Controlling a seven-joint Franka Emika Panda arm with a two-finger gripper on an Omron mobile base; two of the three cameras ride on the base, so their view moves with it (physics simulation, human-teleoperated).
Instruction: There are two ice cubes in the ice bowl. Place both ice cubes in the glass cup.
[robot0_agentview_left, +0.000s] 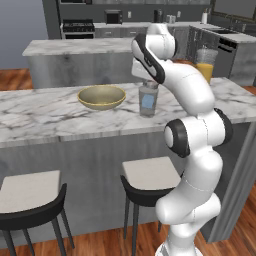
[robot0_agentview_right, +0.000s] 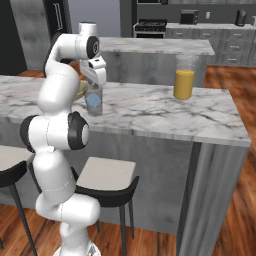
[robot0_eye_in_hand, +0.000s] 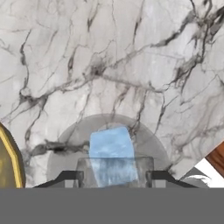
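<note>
Tool (robot0_eye_in_hand: 113, 177) | over glass cup (robot0_agentview_left: 148, 100), tips open, ice cube (robot0_eye_in_hand: 112, 155) inside cup below rim | cup upright on marble worktop (robot0_agentview_left: 45, 112), just beside ice bowl (robot0_agentview_left: 101, 97) | juice glass (robot0_agentview_right: 184, 77) well apart.

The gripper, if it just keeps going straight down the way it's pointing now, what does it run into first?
Most likely the ice cube seen between its fingertips, then the glass cup directly below. The gripper points down over the cup's mouth. It isn't holding that cube; the cube is already in the cup.
</note>
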